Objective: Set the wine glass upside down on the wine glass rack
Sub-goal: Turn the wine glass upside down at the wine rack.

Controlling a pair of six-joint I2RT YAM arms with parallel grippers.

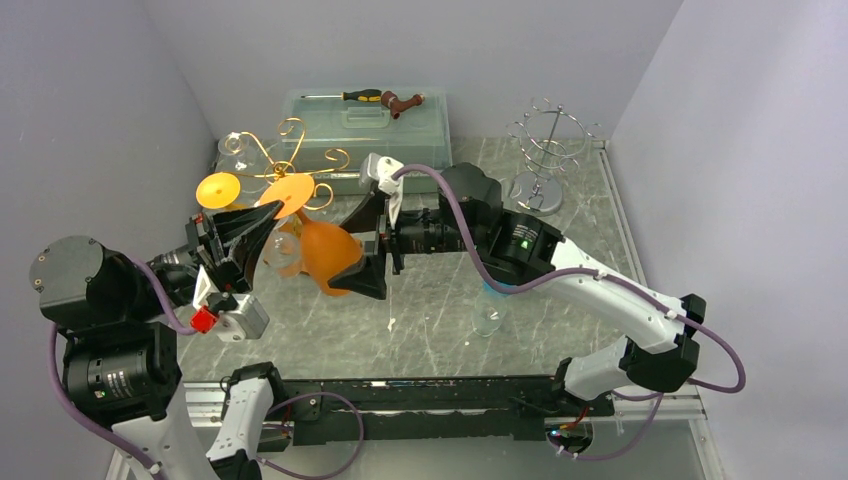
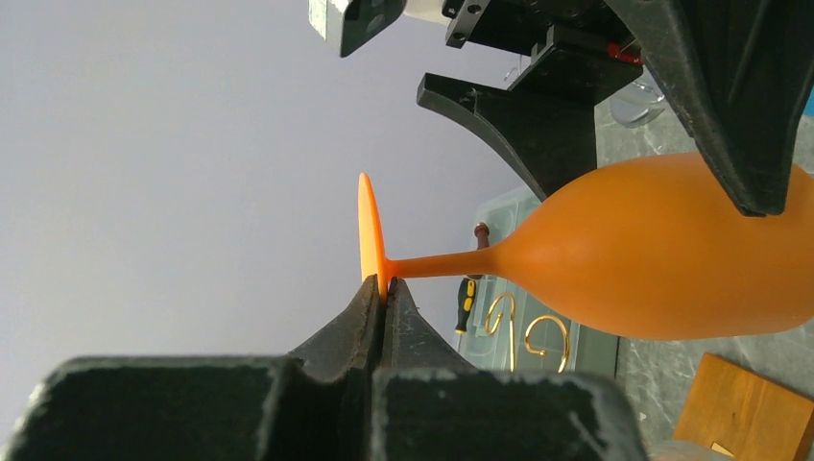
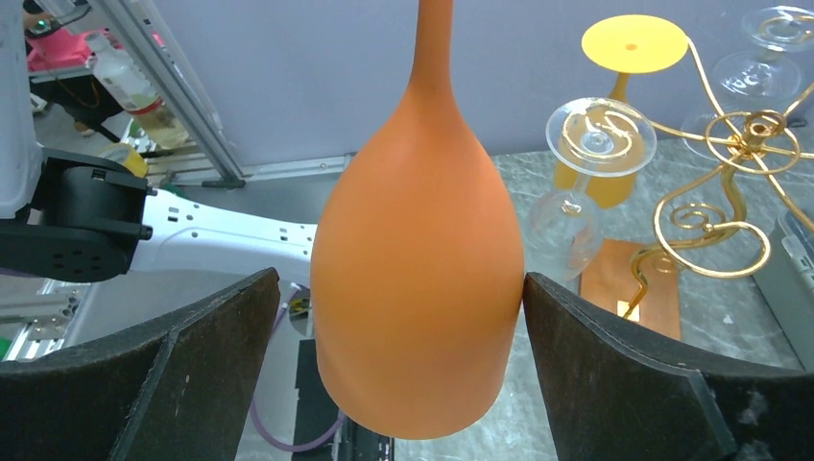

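Note:
An orange wine glass [image 1: 330, 255] hangs in the air upside down, above the table's left middle. My left gripper [image 1: 268, 215] is shut on the rim of its flat foot, seen edge-on in the left wrist view [image 2: 370, 230]. My right gripper [image 1: 345, 255] is open around the bowl [image 3: 418, 288]. One finger [image 3: 614, 375] touches the bowl and the other [image 3: 192, 375] stands a small gap away. The gold wire rack [image 1: 290, 150] stands behind the glass at the back left. A yellow glass [image 3: 634, 43] and a clear glass [image 3: 595, 139] hang upside down on it.
A clear plastic box [image 1: 365, 125] with a screwdriver [image 1: 360, 96] on its lid sits at the back. A silver wire rack [image 1: 545, 150] stands at the back right. A clear glass [image 1: 488, 318] stands on the table under the right arm. The gold rack has a wooden base [image 3: 653, 288].

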